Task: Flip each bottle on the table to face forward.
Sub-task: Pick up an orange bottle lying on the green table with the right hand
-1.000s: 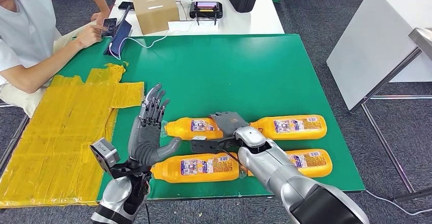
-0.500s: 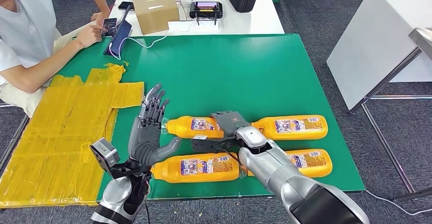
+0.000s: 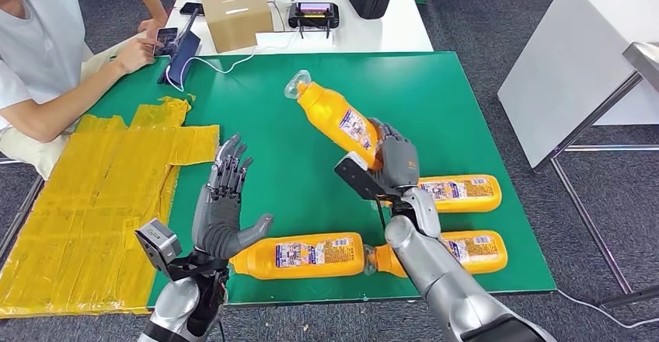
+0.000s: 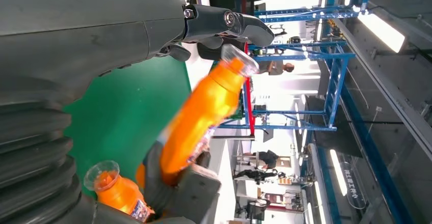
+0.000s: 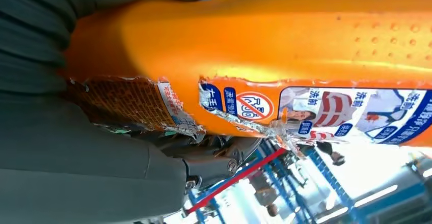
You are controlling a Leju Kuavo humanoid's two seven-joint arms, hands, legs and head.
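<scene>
My right robot hand now grips one bottle, lifted off the green counter — mid-flip; my left robot hand stays open — three bottles remain lying.

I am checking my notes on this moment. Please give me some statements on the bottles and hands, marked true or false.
1. The right hand holds an orange bottle above the green table. True.
2. The left hand grips a bottle. False: it holds nothing, fingers spread.
3. Three bottles lie on the table. True: near-left bottle, near-right bottle, far bottle.
4. The lifted bottle's cap points toward the robot. False: it points away, up toward the far table edge.
</scene>
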